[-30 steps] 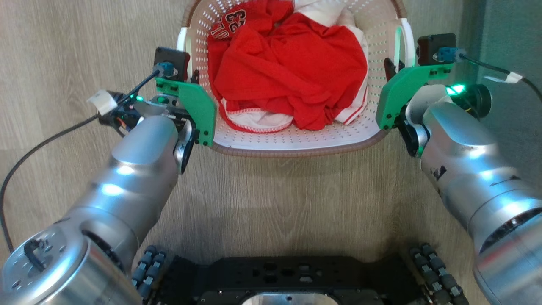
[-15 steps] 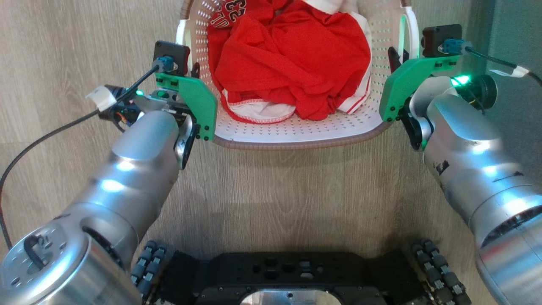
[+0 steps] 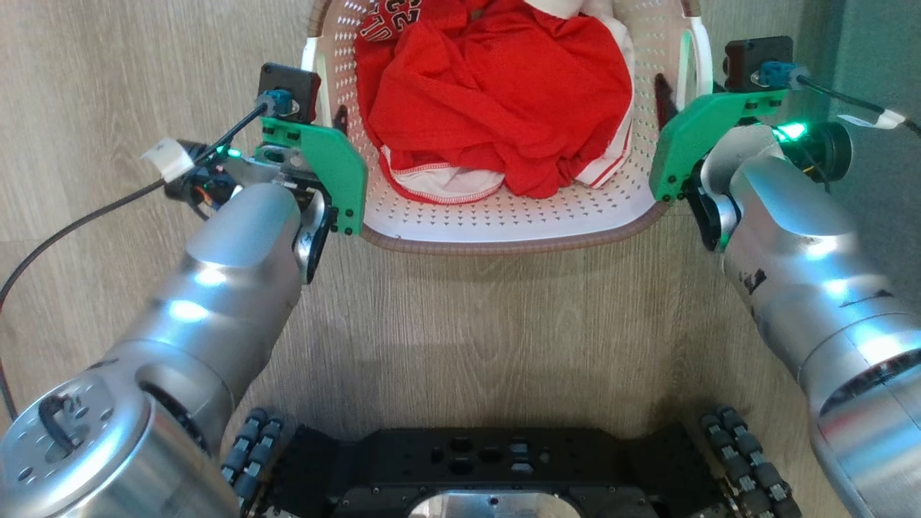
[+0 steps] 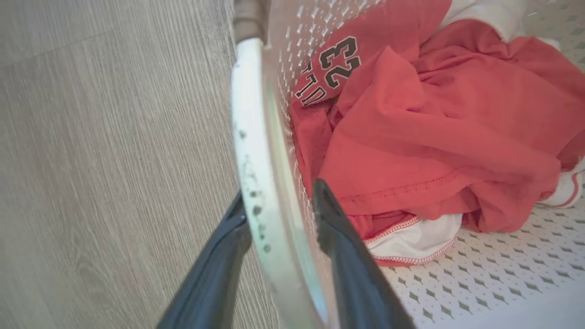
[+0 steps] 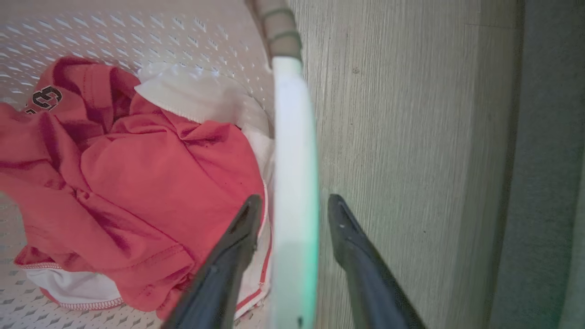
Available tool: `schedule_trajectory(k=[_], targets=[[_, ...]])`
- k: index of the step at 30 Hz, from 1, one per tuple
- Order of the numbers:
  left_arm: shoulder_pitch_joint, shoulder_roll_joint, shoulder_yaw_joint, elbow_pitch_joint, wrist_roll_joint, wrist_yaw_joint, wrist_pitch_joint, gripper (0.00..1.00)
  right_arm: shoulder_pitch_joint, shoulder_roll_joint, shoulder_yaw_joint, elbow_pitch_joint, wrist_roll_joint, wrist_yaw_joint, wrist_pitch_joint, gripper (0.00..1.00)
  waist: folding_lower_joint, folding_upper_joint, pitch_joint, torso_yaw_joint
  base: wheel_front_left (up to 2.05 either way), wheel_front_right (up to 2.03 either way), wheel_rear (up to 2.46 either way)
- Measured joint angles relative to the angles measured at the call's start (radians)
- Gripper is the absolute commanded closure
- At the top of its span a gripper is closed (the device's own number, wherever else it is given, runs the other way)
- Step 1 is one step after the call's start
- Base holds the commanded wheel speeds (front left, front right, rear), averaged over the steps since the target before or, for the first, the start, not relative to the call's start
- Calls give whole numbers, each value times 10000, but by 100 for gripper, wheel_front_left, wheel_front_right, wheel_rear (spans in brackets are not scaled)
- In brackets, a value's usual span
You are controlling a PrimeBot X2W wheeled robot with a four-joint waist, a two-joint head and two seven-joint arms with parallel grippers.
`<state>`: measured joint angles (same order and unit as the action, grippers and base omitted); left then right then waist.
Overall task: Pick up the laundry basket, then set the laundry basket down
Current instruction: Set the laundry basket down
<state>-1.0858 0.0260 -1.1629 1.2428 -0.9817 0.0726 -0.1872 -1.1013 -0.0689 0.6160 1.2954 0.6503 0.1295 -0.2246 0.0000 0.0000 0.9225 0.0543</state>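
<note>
Straddling handles of the laundry basket, both claws gapped.

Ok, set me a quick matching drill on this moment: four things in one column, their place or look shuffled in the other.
Things:
1. left gripper
2. right gripper
3. red jersey
4. laundry basket

Place or look:
A. crumpled inside the basket, number 23 showing
B. fingers either side of the green-tinged handle
C. brown woven-look rim, perforated cream walls
D. fingers either side of the dark-speckled handle

Pairs: 1-D, 2-B, 3-A, 4-C
</note>
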Motion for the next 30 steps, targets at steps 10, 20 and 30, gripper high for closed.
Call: schedule_trajectory(k=[10, 20, 30], targets=[[39, 0, -2, 40, -326, 82, -186, 0, -1, 2, 98, -13, 17, 0, -150, 0, 0, 0, -347, -20, 0, 0, 0], [695, 48, 481, -153, -514, -27, -619, 0, 15, 4, -213, -366, -313, 0, -236, 0, 0, 0, -1375, -90, 0, 0, 0], [2606, 1003, 3726, -3774, 2167, 539, -667, 0, 1523, -94, -2276, -2529, -2520, 0, -238, 0, -1, 0, -3001, -178, 0, 0, 0]])
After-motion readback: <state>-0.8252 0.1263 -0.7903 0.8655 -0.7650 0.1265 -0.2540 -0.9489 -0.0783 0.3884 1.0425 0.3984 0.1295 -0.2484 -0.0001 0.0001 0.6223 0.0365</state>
